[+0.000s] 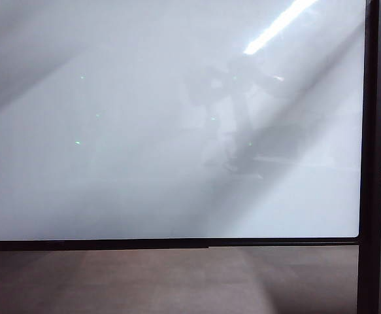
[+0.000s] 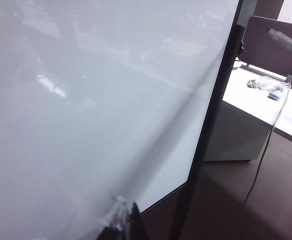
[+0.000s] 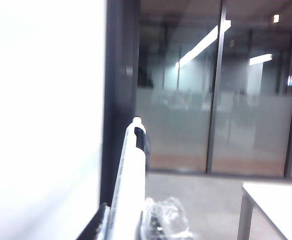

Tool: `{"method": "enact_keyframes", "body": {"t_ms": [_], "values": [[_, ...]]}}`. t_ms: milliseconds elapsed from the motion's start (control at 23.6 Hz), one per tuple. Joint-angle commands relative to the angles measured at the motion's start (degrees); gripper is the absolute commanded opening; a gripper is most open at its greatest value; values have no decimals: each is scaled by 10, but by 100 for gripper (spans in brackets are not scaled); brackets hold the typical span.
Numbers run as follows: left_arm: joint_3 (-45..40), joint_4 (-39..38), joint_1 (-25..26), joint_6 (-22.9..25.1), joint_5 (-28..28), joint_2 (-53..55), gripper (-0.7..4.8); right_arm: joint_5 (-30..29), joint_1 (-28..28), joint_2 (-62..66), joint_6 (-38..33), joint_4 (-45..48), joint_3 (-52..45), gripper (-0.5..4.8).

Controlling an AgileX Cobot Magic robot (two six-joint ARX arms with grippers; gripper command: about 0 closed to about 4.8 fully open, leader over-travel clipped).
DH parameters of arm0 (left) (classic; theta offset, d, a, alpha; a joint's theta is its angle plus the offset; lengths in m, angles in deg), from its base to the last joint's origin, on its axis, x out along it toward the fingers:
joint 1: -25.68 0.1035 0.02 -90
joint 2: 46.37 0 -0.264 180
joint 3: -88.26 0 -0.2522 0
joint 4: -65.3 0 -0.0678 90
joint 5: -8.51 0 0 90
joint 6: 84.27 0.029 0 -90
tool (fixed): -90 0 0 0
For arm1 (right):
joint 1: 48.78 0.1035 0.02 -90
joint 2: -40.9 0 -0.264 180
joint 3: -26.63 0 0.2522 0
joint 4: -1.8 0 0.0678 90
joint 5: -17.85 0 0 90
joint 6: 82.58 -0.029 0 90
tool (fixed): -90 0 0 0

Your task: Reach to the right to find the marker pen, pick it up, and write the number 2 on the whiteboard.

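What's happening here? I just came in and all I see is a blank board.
The right gripper is holding the marker pen, shown only in the right wrist view, its tip aimed past the whiteboard's dark frame post toward the room beyond. The whiteboard is blank: no number 2 on it yet. The left gripper sits near the board's lower corner, holding nothing I can see; whether it is open is unclear. Neither arm shows directly in the exterior view.
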Motion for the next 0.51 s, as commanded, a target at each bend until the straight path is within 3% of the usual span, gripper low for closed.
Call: {"method": "enact_keyframes", "body": {"t_ms": [42,170,509], "values": [[3,3,1,3,0,-1,-5,-2,1,-75,-2,-45,3,48],[3,3,1,3,0,-1,-5,-24,8,-130,-5,-94,5,48],[3,-2,1,2,0,0,-5,-24,105,-170,-17,-172,16,48]]}}
